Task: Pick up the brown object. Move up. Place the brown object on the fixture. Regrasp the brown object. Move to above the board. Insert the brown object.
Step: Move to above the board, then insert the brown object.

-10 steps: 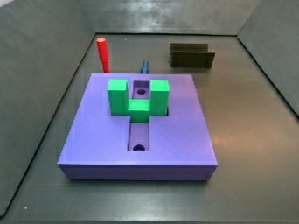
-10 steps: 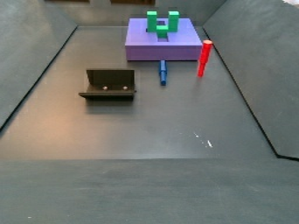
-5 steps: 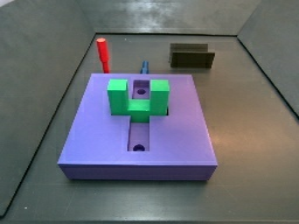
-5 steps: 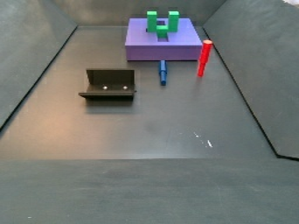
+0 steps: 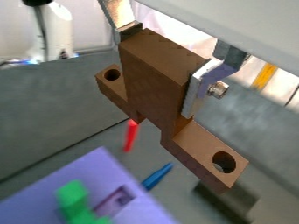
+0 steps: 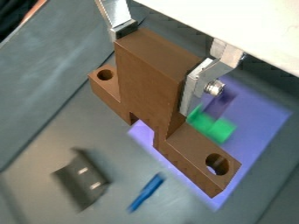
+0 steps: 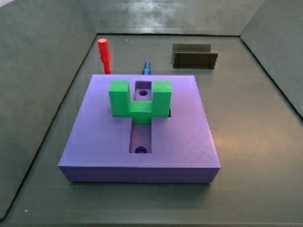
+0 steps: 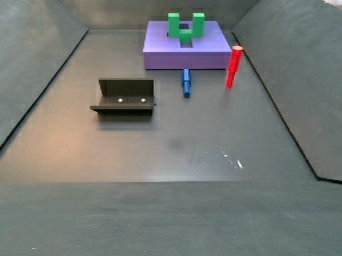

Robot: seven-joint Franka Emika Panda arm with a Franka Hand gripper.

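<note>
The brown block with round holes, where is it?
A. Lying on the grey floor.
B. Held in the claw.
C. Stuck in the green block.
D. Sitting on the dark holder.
B: in both wrist views the claw, up above the flat purple board, grips the brown block with round holes between its silver fingers.

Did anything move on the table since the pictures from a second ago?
Nothing visibly moved. In both side views the board, the green block, the red peg, the blue piece and the fixture sit as before. The gripper shows only in the wrist views, shut on the brown object, high above the floor.
</note>
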